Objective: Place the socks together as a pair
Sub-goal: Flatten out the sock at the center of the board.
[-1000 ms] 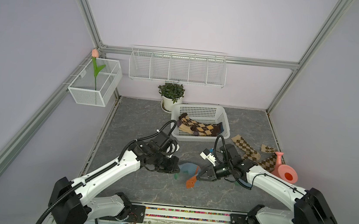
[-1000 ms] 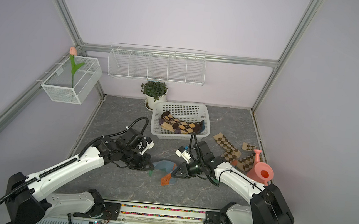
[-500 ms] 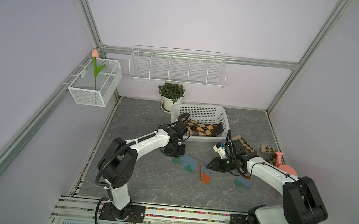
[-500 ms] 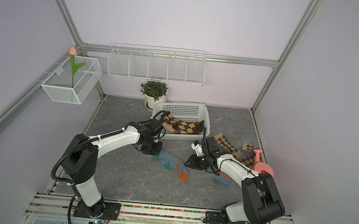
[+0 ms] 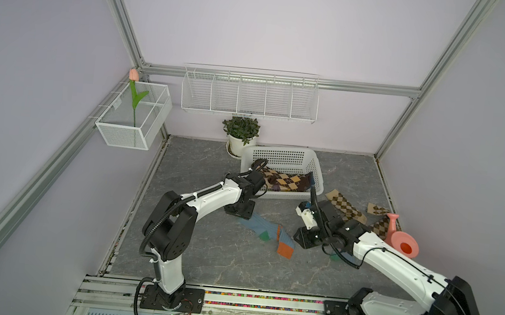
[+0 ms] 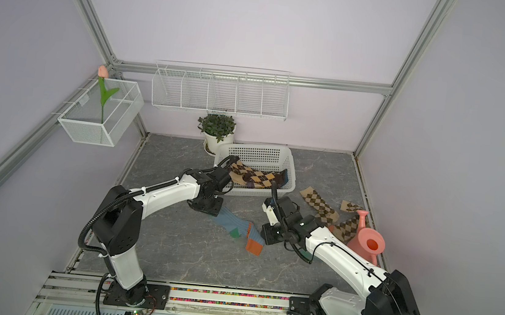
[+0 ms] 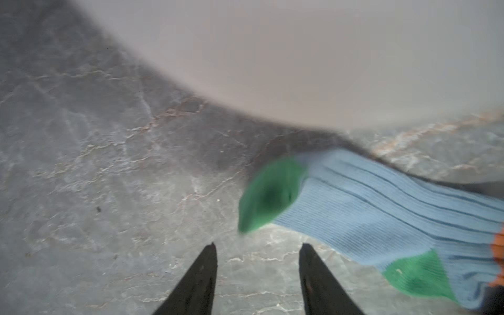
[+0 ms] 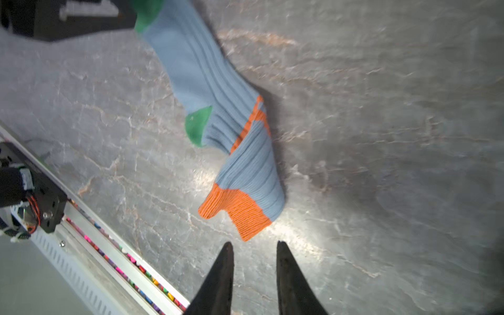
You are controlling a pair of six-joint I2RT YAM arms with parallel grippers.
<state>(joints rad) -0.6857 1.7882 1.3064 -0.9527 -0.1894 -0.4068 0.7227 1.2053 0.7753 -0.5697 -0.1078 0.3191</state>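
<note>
A blue ribbed sock [image 5: 268,233] [image 6: 237,227] with green toe and heel and an orange cuff lies twisted mid-table. My left gripper [image 7: 258,246] hovers by its green toe [image 7: 270,193], open and holding nothing. Just short of the orange cuff [image 8: 240,210], my right gripper [image 8: 254,243] is open too, with bare floor between its fingers. A blue and green scrap [image 5: 336,257] peeks from under the right forearm. Tan argyle socks [image 5: 346,208] lie at the right. Dark-brown argyle socks [image 5: 287,181] fill the basket.
The white basket [image 5: 280,151] stands at the back with a potted plant [image 5: 240,134] behind it. A pink watering can [image 5: 402,241] sits by the right wall next to the tan socks. The rail [image 8: 109,245] runs along the front edge.
A second ago both grippers held the blue sock near the front. It now lies farther back on the floor, and both grippers have let go and opened.
</note>
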